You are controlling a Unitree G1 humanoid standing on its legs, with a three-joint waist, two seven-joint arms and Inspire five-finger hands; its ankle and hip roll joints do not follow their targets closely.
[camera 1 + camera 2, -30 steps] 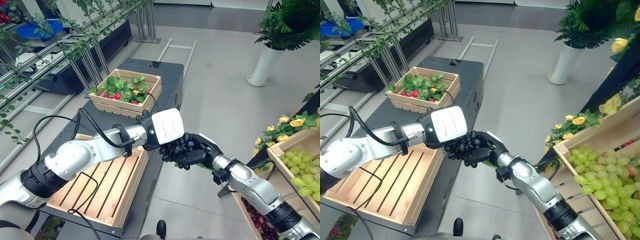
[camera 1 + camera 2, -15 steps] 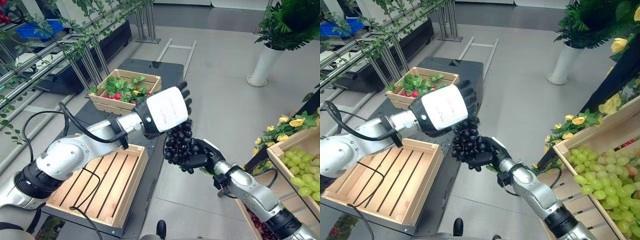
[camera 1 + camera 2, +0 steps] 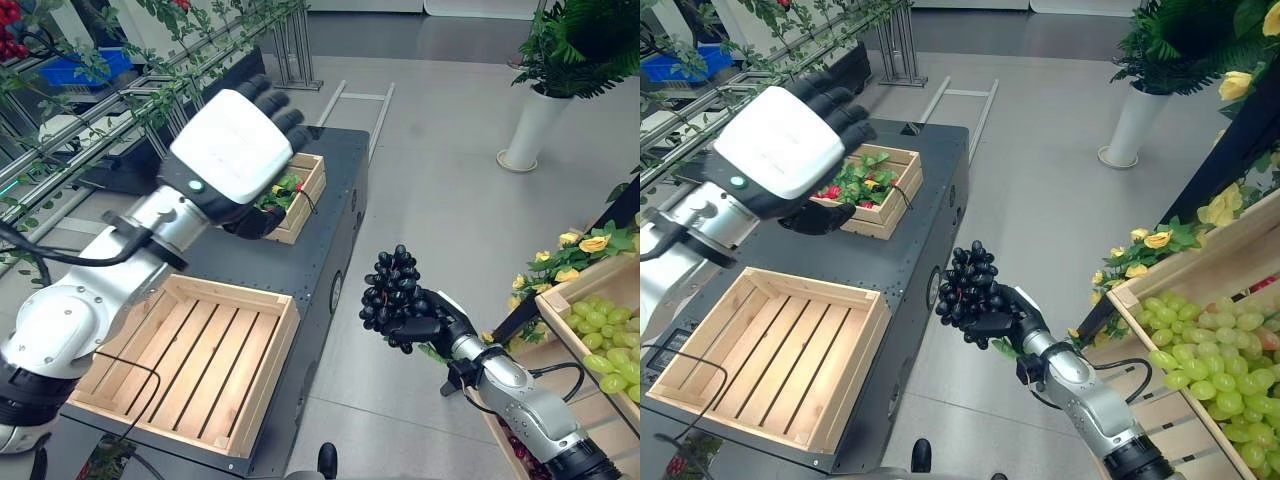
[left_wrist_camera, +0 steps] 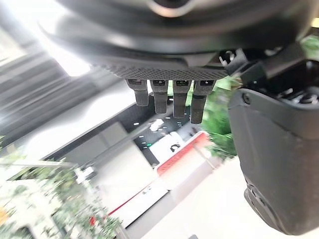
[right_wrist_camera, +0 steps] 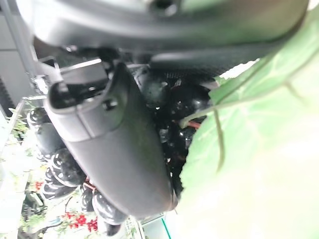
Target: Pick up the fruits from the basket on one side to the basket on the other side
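1. Dark, glossy purple-black grapes (image 3: pixel 392 287) form a tight, knobbly bunch of small round berries, held upright in the air over the grey floor (image 3: pixel 440 190), just off the right edge of the black tabletop (image 3: pixel 330 200).
2. The right hand (image 3: pixel 428 322), dark and matte, has its fingers and thumb curled round the lower part of the bunch; in the right wrist view a green veined leaf (image 5: pixel 234 124) lies beside the berries.
3. The left hand (image 3: pixel 240 150) is raised high above the tabletop, its back covered by a smooth white plate. Its dark fingers are straight and spread, and it holds nothing.
4. A pale wooden crate (image 3: pixel 190 360) with a slatted bottom sits at the near left corner of the tabletop. It is rectangular, with plain plank walls, and nothing lies in it.
5. A second wooden crate (image 3: pixel 902 190) sits towards the far edge of the tabletop, partly behind the left hand. It holds leafy greens with small red and yellow pieces among them.
6. On the right, apart from the tabletop, a slanted wooden bin (image 3: pixel 1140 290) holds round, pale green grapes (image 3: pixel 1215 375); yellow roses (image 3: pixel 590 243) with green leaves stand beside it.
7. A white, tapered vase (image 3: pixel 530 125) with a green plant stands on the floor far off on the right.
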